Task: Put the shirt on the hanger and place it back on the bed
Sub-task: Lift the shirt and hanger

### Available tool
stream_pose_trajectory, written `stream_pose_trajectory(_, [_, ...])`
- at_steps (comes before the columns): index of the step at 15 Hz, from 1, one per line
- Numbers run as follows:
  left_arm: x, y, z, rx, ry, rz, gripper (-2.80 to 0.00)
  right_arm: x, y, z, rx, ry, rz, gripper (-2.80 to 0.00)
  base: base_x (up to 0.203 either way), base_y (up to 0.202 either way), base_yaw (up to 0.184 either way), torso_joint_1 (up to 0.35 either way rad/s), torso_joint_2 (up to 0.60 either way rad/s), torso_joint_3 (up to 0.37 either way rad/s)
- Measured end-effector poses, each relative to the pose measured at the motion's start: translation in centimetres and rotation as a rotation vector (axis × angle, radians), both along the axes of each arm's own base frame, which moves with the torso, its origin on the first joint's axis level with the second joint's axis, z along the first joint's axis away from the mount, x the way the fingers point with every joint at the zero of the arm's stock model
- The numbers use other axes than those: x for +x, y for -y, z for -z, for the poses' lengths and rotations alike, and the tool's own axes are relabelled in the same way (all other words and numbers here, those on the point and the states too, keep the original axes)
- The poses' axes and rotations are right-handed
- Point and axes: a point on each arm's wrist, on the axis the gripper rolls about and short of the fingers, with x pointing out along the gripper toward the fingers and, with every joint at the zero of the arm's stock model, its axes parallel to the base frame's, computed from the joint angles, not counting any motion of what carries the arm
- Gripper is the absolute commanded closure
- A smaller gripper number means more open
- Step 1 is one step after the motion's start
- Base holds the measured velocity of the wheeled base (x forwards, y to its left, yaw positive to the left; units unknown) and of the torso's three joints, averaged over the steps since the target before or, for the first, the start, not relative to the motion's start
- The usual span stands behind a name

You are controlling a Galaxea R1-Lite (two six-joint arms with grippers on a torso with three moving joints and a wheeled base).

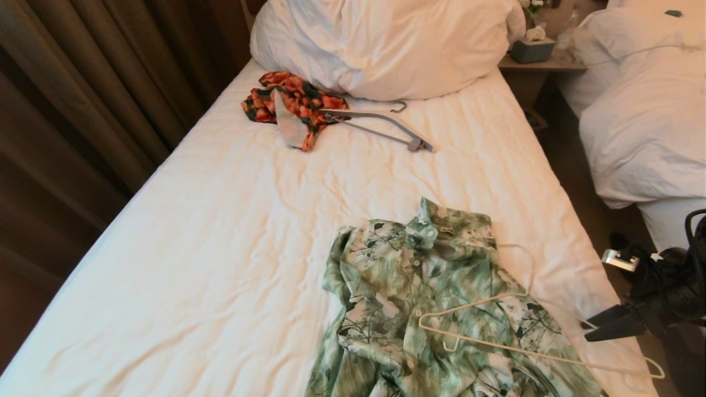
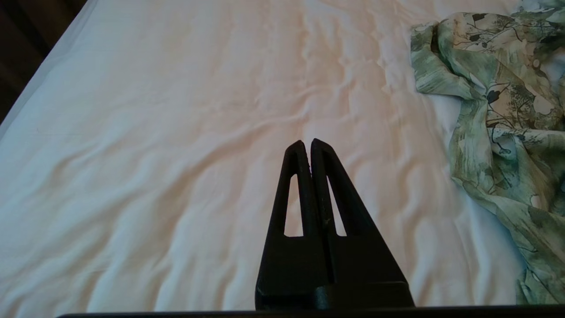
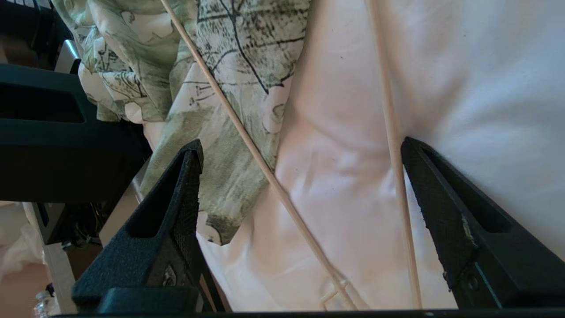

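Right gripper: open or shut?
Open. The right gripper has its fingers spread wide above the hanger, gripping nothing.

The head view looks down along the bed (image 1: pixel 220 231) from its foot; the left wrist view hovers above bare sheet; the right wrist view sits close over the hanger (image 3: pixel 247 141). All three share the shirt (image 1: pixel 419 292).

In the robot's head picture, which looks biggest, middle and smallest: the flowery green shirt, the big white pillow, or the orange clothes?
1. The shirt looks biggest and the pillow middle; the shirt lies nearer the camera.
2. The orange garment looks smallest, though it is farther away.
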Motion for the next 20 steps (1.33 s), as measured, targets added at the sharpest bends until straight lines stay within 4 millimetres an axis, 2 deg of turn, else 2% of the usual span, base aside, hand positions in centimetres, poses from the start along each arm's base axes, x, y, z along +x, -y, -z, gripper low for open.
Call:
stream_pose_trajectory(3, [0.0, 0.0, 0.0, 0.0, 0.001, 0.0, 0.0, 0.7, -0.9, 0.9, 0.007, -0.012, -0.036, -2.8, 0.0, 0.0, 0.0, 0.0, 0.0, 0.0])
stream_pose_trajectory(9, [0.0, 0.0, 0.0, 0.0, 0.0, 0.0, 0.0, 1.8, -3.9, 1.4, 0.046, -0.017, -0.109, -2.8, 0.0, 0.0, 0.0, 0.0, 0.0, 0.0])
stream_pose_trajectory(13, [0.0, 0.0, 0.0, 0.0, 0.001, 0.0, 0.0, 1.9, -4.4, 1.5, 0.067, -0.021, -0.114, -2.8, 0.0, 0.0, 0.0, 0.0, 0.0, 0.0])
stream_pose_trajectory(14, [0.0, 0.0, 0.0, 0.0, 0.0, 0.0, 0.0, 1.9, -4.4, 1.5, 0.066, -0.021, -0.113, 0.0, 0.0, 0.0, 0.0, 0.0, 0.0, 0.0])
stream_pose_trajectory(20, [0.0, 0.0, 0.0, 0.0, 0.0, 0.0, 0.0, 2.0, -4.4, 1.7, 0.064, -0.014, -0.111, 0.0, 0.0, 0.0, 0.0, 0.0, 0.0, 0.0])
